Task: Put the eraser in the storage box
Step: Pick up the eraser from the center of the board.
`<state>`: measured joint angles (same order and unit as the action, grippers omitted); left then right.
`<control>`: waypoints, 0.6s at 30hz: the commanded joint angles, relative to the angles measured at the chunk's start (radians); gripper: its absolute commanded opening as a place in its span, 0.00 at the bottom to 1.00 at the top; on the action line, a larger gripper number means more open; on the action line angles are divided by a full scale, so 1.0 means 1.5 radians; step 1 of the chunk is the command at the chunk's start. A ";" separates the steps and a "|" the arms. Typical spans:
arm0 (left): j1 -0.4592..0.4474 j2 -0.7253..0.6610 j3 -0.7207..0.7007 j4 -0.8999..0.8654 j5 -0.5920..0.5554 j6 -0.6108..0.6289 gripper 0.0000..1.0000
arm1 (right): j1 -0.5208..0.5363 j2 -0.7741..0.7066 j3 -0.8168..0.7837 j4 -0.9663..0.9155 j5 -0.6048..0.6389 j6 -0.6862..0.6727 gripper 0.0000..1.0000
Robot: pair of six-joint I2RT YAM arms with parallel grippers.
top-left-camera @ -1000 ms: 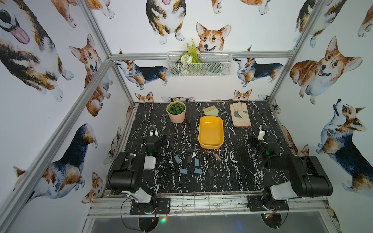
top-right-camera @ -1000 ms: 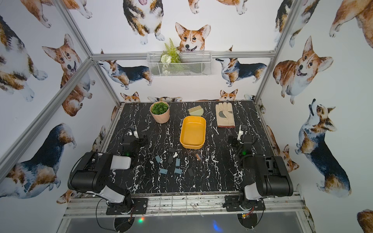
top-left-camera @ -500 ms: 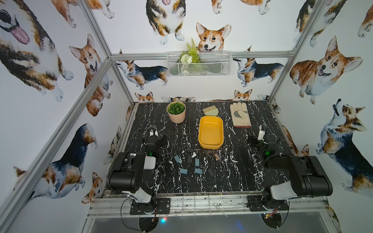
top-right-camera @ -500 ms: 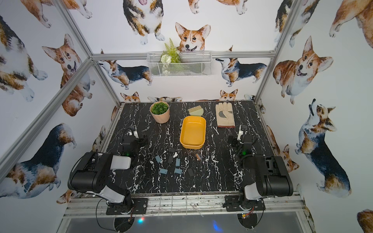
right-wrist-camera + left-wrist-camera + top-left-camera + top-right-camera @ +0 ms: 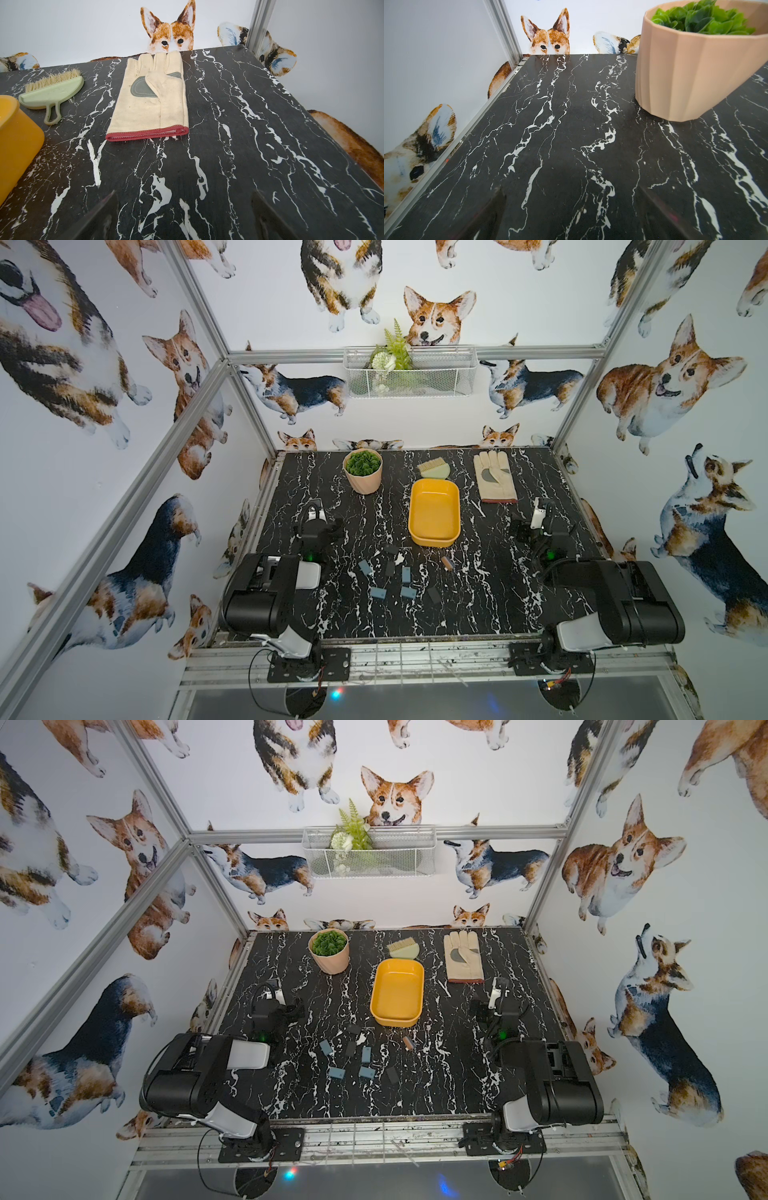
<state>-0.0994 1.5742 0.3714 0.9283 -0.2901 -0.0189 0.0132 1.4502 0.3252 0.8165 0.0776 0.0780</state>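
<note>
- Left end effector (image 5: 571,199): spread wide, nothing between the fingers. Bare surface (image 5: 478,593) lies under it, and the plant pot (image 5: 362,472) stands beyond.
- Right end effector (image 5: 184,194): also spread wide and empty. The glove (image 5: 149,99) and brush (image 5: 52,91) lie ahead of it.
- Eraser (image 5: 406,573): flat on the surface in a loose scatter of small blue-grey and dark blocks (image 5: 378,593), near the storage box's near end, between my two arms.
- Storage box (image 5: 434,510): empty, so no placing has been done yet.
- Handling, my guess: light, slightly rubbery, grippy rather than slick, not fragile. It sits low, so my fingertips must come almost down to the surface.
- Best hold, I reckon: from straight above, pinching across the short width at mid-length.
- Watch out: the neighbouring blocks lie close, and my wide-spread fingers could nudge them on the way down.
</note>
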 commanded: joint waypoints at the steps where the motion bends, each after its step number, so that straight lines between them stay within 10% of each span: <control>1: 0.001 -0.004 -0.012 0.036 -0.005 0.004 1.00 | 0.001 -0.003 -0.006 0.018 -0.007 -0.007 0.99; 8: 0.000 0.000 -0.074 0.156 -0.018 0.000 1.00 | 0.003 -0.014 -0.055 0.098 0.011 -0.001 0.99; 18: 0.001 -0.001 0.000 0.014 -0.007 0.005 1.00 | 0.004 -0.001 -0.001 0.010 0.050 0.010 0.99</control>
<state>-0.0994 1.5723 0.3229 1.0306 -0.3099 -0.0200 0.0177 1.4422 0.2897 0.8829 0.1341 0.0826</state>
